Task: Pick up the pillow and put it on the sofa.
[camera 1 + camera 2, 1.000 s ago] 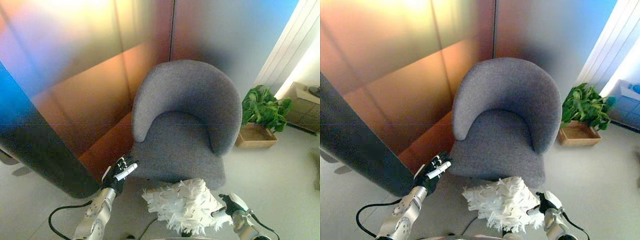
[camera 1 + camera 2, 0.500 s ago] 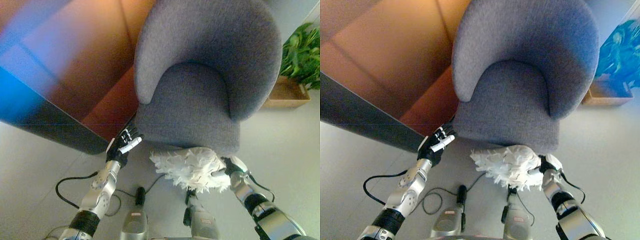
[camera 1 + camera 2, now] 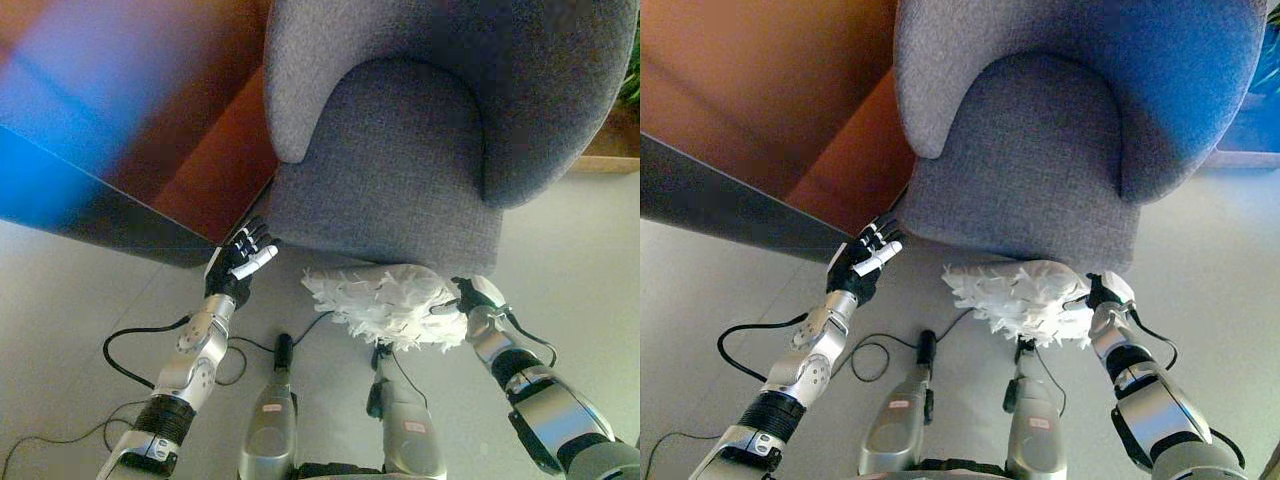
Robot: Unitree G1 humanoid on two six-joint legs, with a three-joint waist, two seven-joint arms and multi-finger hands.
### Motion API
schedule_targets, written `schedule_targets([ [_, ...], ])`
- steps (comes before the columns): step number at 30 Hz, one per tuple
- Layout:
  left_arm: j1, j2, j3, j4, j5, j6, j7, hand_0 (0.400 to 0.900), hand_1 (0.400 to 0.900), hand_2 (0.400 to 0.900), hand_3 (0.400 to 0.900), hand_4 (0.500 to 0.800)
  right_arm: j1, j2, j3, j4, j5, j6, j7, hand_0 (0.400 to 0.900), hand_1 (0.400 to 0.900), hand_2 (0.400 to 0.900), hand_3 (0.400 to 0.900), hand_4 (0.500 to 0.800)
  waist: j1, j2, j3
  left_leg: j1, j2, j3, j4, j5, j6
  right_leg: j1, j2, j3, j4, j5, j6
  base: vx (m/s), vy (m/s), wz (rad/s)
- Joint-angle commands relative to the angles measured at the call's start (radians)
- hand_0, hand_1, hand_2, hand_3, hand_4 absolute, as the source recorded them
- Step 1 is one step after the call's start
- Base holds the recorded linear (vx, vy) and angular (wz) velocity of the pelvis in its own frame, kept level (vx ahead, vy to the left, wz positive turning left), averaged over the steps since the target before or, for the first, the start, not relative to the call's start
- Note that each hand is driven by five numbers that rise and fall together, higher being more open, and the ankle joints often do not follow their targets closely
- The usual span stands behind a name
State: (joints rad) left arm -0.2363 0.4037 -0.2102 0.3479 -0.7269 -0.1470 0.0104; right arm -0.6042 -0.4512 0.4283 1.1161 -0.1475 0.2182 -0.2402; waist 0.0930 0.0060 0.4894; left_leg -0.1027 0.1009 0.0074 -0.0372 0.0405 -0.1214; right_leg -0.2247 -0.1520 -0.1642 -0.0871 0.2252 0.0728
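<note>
A white feathery pillow (image 3: pixel 385 303) hangs just in front of the grey armchair's seat (image 3: pixel 390 175), a little above the floor. My right hand (image 3: pixel 472 298) is at the pillow's right edge, fingers curled into its fringe. My left hand (image 3: pixel 238 267) is held up open to the left of the pillow, near the seat's front left corner, touching nothing. The right eye view shows the pillow (image 3: pixel 1020 298) below the seat's front edge, with the right hand (image 3: pixel 1104 293) still gripping it.
A dark, reddish-brown wall panel (image 3: pixel 140 150) runs along the left of the armchair, its lower edge close to my left hand. Grey floor (image 3: pixel 570 260) lies to the right of the chair.
The camera has tilted down and closer, so the chair fills the top of the view. The pillow stays in my right hand, now nearer the seat's front edge.
</note>
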Motion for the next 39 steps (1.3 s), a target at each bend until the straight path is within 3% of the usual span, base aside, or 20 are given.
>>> schedule_targets([
  [1,-0.101,0.058,-0.039,-0.149,-0.026,-0.109,-0.006,0.9,0.9,0.9,0.9,0.8,-0.148,-0.098,0.043,0.037,0.014,-0.004,-0.02,0.9,0.9,0.9,0.9,0.8,0.036,-0.005,0.03,-0.105,-0.033,-0.018,0.081,-0.003,0.023,0.052,-0.084,0.013,0.019,-0.037,0.126,-0.03,0.002,0.02],
  [7,-0.127,0.06,-0.047,-0.162,-0.029,-0.137,0.001,0.9,0.9,0.9,0.9,0.8,-0.201,-0.112,0.061,0.053,0.007,0.0,0.021,0.9,0.9,0.9,0.9,0.8,0.035,0.004,0.031,-0.156,-0.049,-0.018,0.082,-0.002,0.029,-0.011,-0.091,0.007,0.025,-0.027,0.13,0.0,0.0,0.0],
  [23,-0.177,0.032,-0.076,-0.203,-0.047,-0.196,0.022,0.9,0.9,0.9,0.9,0.8,-0.341,-0.131,0.09,0.067,-0.01,-0.012,0.018,0.9,0.9,0.9,0.9,0.8,0.03,0.05,0.031,-0.305,-0.089,-0.017,0.102,0.009,0.037,-0.183,-0.116,-0.007,0.044,-0.001,0.133,-0.03,0.026,0.01],
  [24,-0.178,0.032,-0.077,-0.203,-0.048,-0.2,0.021,0.9,0.9,0.9,0.9,0.8,-0.349,-0.135,0.092,0.067,-0.011,-0.011,0.023,0.859,0.859,0.859,0.859,0.775,0.03,0.052,0.031,-0.312,-0.091,-0.017,0.103,0.009,0.037,-0.191,-0.117,-0.008,0.044,0.001,0.133,0.0,0.0,0.0],
  [26,-0.182,0.033,-0.083,-0.207,-0.051,-0.205,0.021,0.9,0.9,0.9,0.9,0.8,-0.362,-0.141,0.097,0.064,-0.014,-0.007,0.027,0.4,0.4,0.4,0.4,0.5,0.03,0.058,0.031,-0.327,-0.095,-0.017,0.105,0.011,0.038,-0.21,-0.121,-0.01,0.048,0.004,0.134,-0.01,0.008,0.02],
  [39,-0.169,0.029,-0.088,-0.226,-0.044,-0.207,0.026,0.9,0.9,0.9,0.9,0.8,-0.352,-0.152,0.087,0.059,0.002,-0.009,0.02,0.4,0.4,0.4,0.4,0.5,0.031,0.06,0.031,-0.334,-0.105,-0.021,0.108,0.009,0.045,-0.223,-0.127,-0.022,0.055,0.009,0.133,0.0,0.001,0.0],
])
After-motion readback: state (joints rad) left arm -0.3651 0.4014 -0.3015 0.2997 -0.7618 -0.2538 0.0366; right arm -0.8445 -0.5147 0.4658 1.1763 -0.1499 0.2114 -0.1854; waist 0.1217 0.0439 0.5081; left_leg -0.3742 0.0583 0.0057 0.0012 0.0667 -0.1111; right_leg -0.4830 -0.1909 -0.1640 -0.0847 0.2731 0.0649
